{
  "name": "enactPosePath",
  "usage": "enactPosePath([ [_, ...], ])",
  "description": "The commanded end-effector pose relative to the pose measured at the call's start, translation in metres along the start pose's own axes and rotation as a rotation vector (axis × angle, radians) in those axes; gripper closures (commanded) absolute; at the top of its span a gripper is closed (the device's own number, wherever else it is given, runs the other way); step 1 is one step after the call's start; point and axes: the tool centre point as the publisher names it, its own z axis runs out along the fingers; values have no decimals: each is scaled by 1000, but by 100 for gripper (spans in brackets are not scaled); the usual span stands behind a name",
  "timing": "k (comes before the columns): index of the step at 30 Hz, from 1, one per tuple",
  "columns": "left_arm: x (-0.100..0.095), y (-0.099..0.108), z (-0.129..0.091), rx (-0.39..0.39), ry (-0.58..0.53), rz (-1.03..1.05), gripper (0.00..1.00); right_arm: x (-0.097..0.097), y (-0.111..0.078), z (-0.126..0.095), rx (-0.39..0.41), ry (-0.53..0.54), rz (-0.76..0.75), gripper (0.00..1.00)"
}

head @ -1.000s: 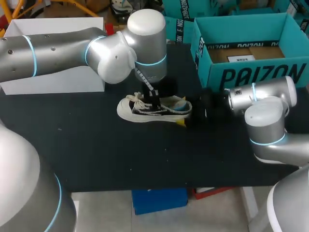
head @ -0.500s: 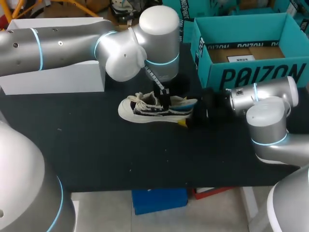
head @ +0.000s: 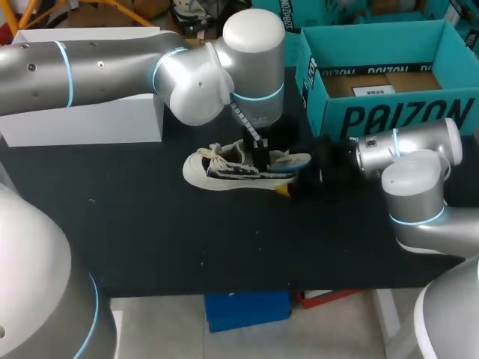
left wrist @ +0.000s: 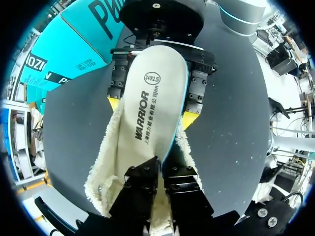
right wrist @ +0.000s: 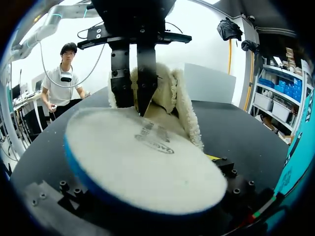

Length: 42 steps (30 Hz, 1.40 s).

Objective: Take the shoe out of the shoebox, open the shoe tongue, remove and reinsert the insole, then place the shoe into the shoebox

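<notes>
Black left fingers (left wrist: 140, 184), pressed close together, pinch the middle of the insole (left wrist: 152, 93). It lies tilted in the shoe (head: 217, 168), its heel end raised above the shoe's fleece collar. The yellow-tipped right fingers (left wrist: 191, 117) clamp the shoe's heel from both sides, probably to steady it against the pull. The shoe rests on the desk (head: 187, 232). The open teal shoebox (head: 389, 112) stands behind the shoe's heel, and the right arm sits between them. A white box (head: 82, 123) stands beyond the shoe's toe.

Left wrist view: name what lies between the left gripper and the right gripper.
The insole bridges that stretch in the left wrist view, its middle pinched in the left gripper, one end over the heel of the shoe, held by the right gripper.
</notes>
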Motion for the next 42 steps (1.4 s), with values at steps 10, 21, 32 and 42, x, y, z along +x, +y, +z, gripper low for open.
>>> enactPosePath([
  [10, 9, -21, -31, 168, 26, 98, 0, 0, 0, 4, 1, -1, 2, 100],
  [21, 24, -43, -25, 203, 24, 197, 0, 0, 0, 4, 1, -1, 2, 100],
  [32, 17, -53, -12, 219, 5, 225, 9, 0, 0, 4, 1, -1, 2, 100],
  [42, 6, -64, -7, 230, -5, 234, 57, 0, 0, 4, 1, -1, 2, 100],
])
